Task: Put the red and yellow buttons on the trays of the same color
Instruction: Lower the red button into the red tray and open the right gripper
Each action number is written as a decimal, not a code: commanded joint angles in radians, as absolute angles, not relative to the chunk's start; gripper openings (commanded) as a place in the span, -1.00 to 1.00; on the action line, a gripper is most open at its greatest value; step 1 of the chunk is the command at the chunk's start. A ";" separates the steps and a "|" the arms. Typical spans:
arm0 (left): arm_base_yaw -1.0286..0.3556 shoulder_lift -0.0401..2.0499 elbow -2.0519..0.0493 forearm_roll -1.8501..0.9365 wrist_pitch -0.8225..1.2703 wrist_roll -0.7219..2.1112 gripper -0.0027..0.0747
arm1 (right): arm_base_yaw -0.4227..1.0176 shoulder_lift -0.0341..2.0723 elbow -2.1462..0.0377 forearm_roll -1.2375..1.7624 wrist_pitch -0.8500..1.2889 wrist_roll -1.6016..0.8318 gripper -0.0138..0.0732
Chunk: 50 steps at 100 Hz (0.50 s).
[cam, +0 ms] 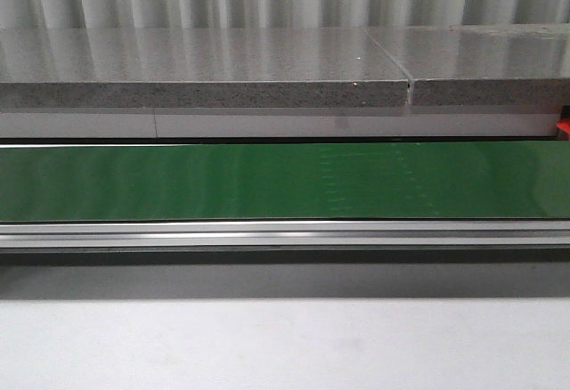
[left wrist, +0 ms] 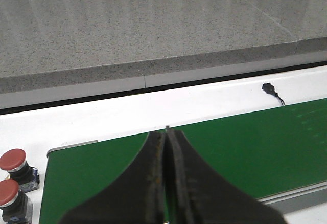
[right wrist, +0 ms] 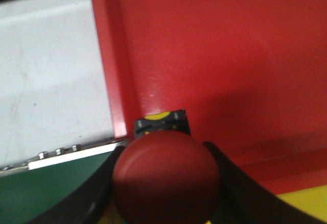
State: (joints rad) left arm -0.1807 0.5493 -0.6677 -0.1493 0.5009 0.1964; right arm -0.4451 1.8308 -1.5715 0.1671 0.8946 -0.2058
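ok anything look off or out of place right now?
Nothing stands out. The right gripper holds a red button over the red tray, the matching colour. The left gripper is shut over the green belt.

Front view low, facing green belt (cam: 267,181); wrist views close above, sharing it.

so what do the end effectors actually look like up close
Both have dark, near-black fingers that curve and taper toward the tips. The left end effector shows a worn, matte surface with a thin brownish seam between the fingers. The right end effector looks the same colour, blurred. No cables or markings visible.
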 commanded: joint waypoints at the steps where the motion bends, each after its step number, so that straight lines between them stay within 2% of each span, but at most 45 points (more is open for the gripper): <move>1: -0.189 0.549 -0.695 -0.167 0.427 0.189 -0.99 | -0.476 1.803 -1.604 0.218 0.836 -0.203 -0.36; 50: -0.189 0.549 -0.695 -0.167 0.427 0.189 -0.99 | -0.480 1.929 -1.603 0.157 0.825 -0.204 -0.36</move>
